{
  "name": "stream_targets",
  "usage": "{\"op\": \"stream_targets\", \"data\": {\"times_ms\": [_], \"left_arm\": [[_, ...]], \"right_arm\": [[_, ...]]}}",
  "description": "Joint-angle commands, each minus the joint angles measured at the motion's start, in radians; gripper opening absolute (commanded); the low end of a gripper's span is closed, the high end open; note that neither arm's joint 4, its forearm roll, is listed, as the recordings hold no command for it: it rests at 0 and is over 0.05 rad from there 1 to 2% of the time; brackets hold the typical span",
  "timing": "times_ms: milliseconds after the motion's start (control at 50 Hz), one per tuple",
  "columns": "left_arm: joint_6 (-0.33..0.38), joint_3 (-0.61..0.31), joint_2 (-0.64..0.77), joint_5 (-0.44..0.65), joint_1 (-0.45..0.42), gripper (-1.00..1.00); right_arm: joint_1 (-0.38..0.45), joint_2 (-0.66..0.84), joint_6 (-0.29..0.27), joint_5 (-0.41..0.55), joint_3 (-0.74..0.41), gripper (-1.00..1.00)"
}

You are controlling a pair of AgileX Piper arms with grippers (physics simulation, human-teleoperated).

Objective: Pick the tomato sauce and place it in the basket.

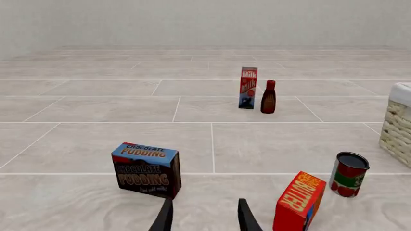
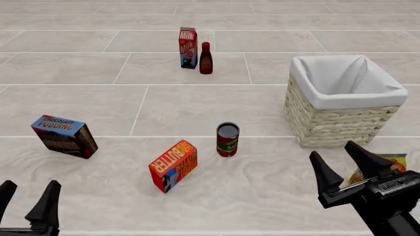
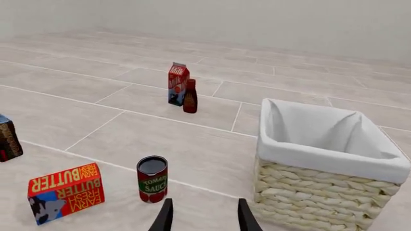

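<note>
**Tomato sauce upright mid-table, both sets of fingers spread and empty**

Tomato sauce (image 2: 227, 139) stands upright on the table (image 2: 196, 108), near the middle, apart from both arms. Nearest the camera, the left gripper (image 2: 26, 199) sits at the near left corner with its fingers parted and nothing between them. The right gripper (image 2: 345, 164) hangs at the near right, fingers likewise spread and empty, just above a flat yellow packet (image 2: 392, 162) that is mostly hidden behind it.

A little farther in, the orange butter box (image 2: 173, 165) lies tilted just near-left of the can, not touching it. The chocolate pudding box (image 2: 64, 136) rests well to the left, also tilted.

The basket (image 2: 341, 118) stands to the right of the can and slightly farther back, well apart from it; its white lining folds over the rim and nothing shows inside.

At the far side, a milk carton (image 2: 188, 47) stands upright with a dark red bottle (image 2: 206, 58) just beside it on its right.
</note>
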Motion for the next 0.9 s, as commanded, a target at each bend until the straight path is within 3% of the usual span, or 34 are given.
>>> {"op": "stream_targets", "data": {"times_ms": [20, 400, 900], "left_arm": [[0.0, 0.0, 0.0, 0.0, 0.0, 1.0], [0.0, 0.0, 0.0, 0.0, 0.0, 1.0], [0.0, 0.0, 0.0, 0.0, 0.0, 1.0]], "right_arm": [[0.017, 0.119, 0.009, -0.116, -0.004, 1.0], [0.058, 0.341, 0.007, -0.282, -0.026, 1.0], [0.082, 0.459, -0.008, -0.356, -0.052, 1.0]]}}
